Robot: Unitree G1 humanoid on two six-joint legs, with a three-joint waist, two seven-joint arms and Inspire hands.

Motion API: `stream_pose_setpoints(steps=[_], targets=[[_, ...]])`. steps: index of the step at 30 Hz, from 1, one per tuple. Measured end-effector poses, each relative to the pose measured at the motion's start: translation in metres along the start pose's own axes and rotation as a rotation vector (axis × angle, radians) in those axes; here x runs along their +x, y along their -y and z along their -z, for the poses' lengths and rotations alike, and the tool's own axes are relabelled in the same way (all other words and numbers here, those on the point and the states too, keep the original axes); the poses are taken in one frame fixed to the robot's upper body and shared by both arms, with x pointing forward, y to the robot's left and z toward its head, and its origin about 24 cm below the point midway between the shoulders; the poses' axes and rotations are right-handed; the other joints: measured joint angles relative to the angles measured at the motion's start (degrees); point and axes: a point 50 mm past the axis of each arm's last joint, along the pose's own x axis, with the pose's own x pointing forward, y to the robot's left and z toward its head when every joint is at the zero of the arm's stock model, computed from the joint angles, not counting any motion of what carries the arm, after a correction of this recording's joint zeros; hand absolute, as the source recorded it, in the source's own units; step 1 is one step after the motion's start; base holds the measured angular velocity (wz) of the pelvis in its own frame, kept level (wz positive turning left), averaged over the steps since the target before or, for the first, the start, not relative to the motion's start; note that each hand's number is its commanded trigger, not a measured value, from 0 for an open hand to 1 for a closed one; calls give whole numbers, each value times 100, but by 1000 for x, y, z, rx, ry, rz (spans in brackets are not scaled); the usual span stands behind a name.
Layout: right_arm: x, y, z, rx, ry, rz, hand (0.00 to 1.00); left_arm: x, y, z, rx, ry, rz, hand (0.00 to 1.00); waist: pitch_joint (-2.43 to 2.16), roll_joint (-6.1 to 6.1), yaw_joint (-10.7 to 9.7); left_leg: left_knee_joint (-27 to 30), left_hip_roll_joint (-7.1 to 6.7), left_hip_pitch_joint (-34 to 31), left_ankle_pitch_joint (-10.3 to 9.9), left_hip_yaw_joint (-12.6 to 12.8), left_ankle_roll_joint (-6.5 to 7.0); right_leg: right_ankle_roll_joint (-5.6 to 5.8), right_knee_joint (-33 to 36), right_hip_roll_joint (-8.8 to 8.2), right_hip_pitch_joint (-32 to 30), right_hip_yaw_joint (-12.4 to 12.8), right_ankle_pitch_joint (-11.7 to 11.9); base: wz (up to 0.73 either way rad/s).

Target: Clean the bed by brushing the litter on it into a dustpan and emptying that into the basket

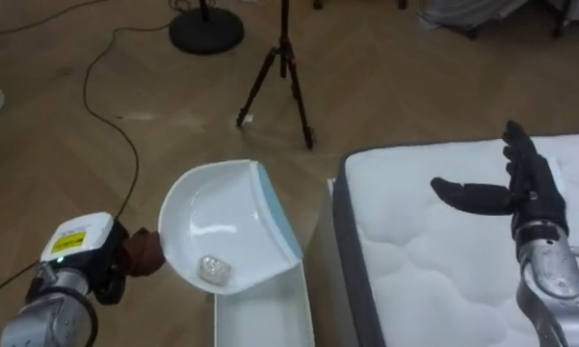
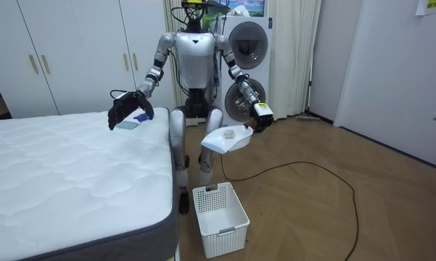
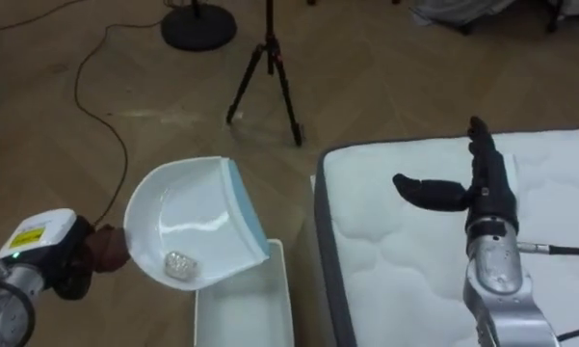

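My left hand (image 1: 118,261) is shut on the brown handle of a white dustpan (image 1: 217,217) with a pale blue lip. A small crumpled silvery scrap (image 1: 215,270) lies in the pan. The pan hangs tilted over a white plastic basket (image 1: 266,316) on the floor by the bed's corner. My right hand (image 1: 526,189) is open, fingers straight and thumb out, just above the white quilted mattress (image 1: 424,260). In the room view a small pale blue thing (image 2: 130,124) lies on the mattress near that hand (image 2: 127,109).
A black tripod (image 1: 281,72) and a round black stand base (image 1: 205,31) are on the wooden floor beyond the dustpan, with a dark cable (image 1: 111,106) trailing past. A washing machine (image 2: 247,43) and white wardrobes (image 2: 65,51) are behind me.
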Motion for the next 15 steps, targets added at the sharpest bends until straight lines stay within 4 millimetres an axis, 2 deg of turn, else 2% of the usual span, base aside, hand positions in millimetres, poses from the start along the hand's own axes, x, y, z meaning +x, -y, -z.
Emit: stream_pose_setpoints(steps=[1,2,4,5,10,13,14,15], targets=[[0,0,0,3,-2,1,0,0,0,0,2,1,-2,100,-1,2,-44,3,196,-28,-103,527,-38,-9,20,1,29,-71,-60,46],[0,0,0,8,-2,-2,0,0,0,-1,7,2,-2,100,-3,-6,-24,23,350,-9,-216,904,38,-23,138,16,27,-119,-192,16],[0,-1,-2,12,9,-20,0,0,2,-2,28,4,4,100,-10,-16,44,7,311,78,-233,831,63,-1,192,38,27,-102,-263,6],[-1,-2,-2,13,15,-32,0,0,2,-3,42,6,4,100,-3,-4,48,-1,307,98,-212,791,98,-3,190,41,43,-101,-267,17],[-3,-2,3,-1,8,-46,0,0,4,0,54,-5,11,100,47,77,119,-142,306,191,-213,784,93,-6,57,63,177,-156,-290,16],[-3,-1,12,-13,-26,-72,0,-2,10,5,97,-32,31,100,47,83,164,-399,292,309,-159,826,-45,-43,-110,23,255,-269,-254,-2],[-2,0,14,-17,-37,-78,0,-3,12,8,108,-48,44,100,47,102,166,-490,294,332,-139,874,-180,-51,-228,-8,316,-353,-211,7],[-1,0,14,-21,-37,-82,0,-3,14,10,117,-59,57,100,48,137,88,-543,297,312,-120,907,-221,-36,-382,-76,373,-463,-168,14]])
